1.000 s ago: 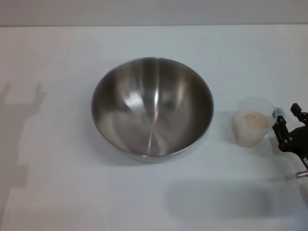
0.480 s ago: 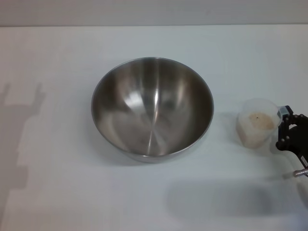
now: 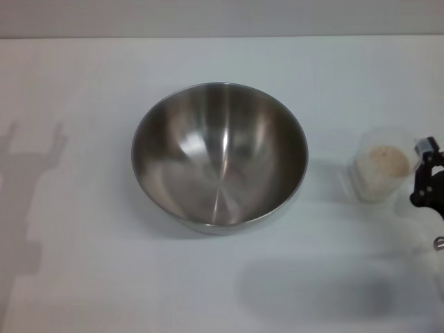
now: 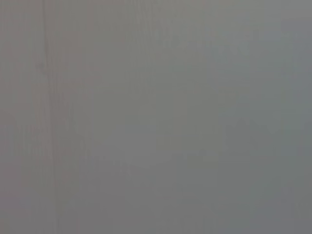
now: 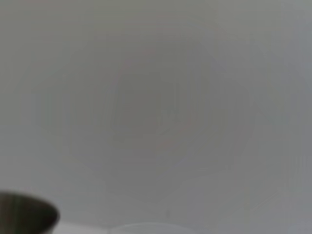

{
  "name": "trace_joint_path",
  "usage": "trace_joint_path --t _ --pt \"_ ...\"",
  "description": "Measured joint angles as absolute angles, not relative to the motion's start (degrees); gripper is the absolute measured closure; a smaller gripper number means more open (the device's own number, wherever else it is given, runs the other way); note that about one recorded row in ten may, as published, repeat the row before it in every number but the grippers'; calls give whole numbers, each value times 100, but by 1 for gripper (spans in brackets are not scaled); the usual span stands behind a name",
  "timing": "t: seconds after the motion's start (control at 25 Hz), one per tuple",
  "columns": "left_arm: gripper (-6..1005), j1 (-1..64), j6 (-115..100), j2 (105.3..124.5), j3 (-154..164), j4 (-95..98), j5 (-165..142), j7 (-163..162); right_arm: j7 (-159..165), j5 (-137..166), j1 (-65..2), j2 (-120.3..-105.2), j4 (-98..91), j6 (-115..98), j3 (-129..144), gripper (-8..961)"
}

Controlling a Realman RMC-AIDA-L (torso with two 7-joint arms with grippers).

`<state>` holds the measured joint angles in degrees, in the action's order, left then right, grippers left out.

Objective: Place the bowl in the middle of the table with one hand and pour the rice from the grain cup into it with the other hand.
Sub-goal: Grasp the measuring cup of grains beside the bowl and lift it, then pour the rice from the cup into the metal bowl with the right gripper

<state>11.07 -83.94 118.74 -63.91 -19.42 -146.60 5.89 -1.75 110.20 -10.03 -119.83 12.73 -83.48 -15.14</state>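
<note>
The steel bowl (image 3: 220, 156) stands empty in the middle of the white table (image 3: 83, 90). The frosted grain cup (image 3: 380, 166) with pale rice (image 3: 381, 161) in it is to the bowl's right, upright and seemingly raised a little off the table. My right gripper (image 3: 420, 166) is at the right edge of the head view, closed on the cup's right side. A bit of the bowl's rim shows in the right wrist view (image 5: 24, 214). My left gripper is out of view.
A shadow of the left arm (image 3: 28, 180) falls on the table's left side. A broad shadow (image 3: 312, 291) lies at the front right. The table's far edge (image 3: 222, 37) runs along the back.
The right gripper and the grain cup have moved together to the right and slightly up. The bowl has not moved.
</note>
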Motion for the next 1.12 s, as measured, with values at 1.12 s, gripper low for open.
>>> trace_joint_path --t 1.12 --pt "158 915 -8280 11910 -5848 -1784 -14608 536 -4372 11532 -2964 -11973 1771 -8606 -1674 942"
